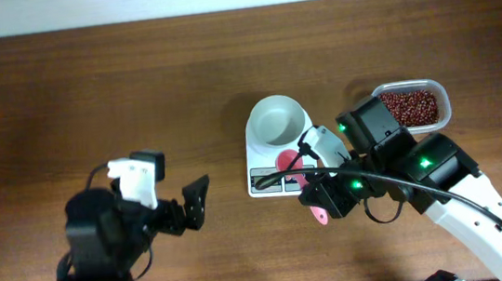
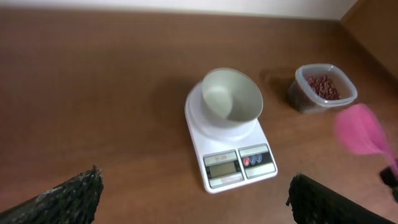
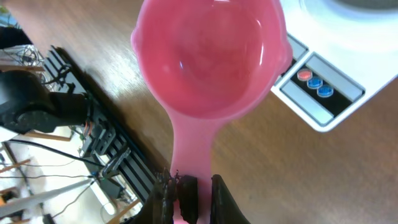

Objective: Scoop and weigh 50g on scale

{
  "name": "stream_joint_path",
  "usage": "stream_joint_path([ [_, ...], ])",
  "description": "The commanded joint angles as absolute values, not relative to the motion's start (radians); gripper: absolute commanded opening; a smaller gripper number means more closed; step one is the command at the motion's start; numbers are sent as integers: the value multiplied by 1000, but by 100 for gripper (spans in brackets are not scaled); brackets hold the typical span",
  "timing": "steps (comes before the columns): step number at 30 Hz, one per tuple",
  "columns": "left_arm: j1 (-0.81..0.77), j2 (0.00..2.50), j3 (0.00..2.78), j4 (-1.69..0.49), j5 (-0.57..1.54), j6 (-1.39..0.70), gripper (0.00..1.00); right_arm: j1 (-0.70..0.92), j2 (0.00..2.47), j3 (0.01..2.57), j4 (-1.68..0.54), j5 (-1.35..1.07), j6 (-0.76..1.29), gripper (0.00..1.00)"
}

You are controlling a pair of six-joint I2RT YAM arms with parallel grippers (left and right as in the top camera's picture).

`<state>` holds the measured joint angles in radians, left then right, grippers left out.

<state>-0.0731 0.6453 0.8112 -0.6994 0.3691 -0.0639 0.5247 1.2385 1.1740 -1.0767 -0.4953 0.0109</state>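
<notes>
Right wrist cam: the pink scoop (image 3: pixel 208 59) fills the frame. Its handle is pinched tight in the right gripper (image 3: pixel 189 193) and the cup is empty, up by the button corner of the scale (image 3: pixel 329 87).

Left wrist cam: the left gripper (image 2: pixel 196 199) is spread wide and holds nothing, arm raised and aimed at the white scale. Grey display, red and blue buttons, empty white bowl (image 2: pixel 233 96) on top.

Overhead: the right arm reaches in from bottom right, with the scale mid-table and the bean tub (image 1: pixel 411 105) near its right.
</notes>
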Motion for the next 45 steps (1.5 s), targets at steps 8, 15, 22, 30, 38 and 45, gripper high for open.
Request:
stream_joint_path([
  [8,-76,1018,817,-623,779,-407,96,677,1229,1213,-1078,-321,-83,4],
  [15,-77,927,816,-644,905,-225,55,673,1235,1213,-976,-476,-72,4],
  [22,-77,927,816,-587,969,-204,54,674,1343,1212,-881,-746,68,4],
  [30,-77,927,816,-561,973,-204,45,674,1394,1212,-815,-869,68,4],
  [38,-77,927,816,-553,961,-208,20,674,1394,1212,-803,-850,67,4],
  [45,-77,928,816,-554,927,-239,24,715,1394,1212,-762,-719,64,4],
])
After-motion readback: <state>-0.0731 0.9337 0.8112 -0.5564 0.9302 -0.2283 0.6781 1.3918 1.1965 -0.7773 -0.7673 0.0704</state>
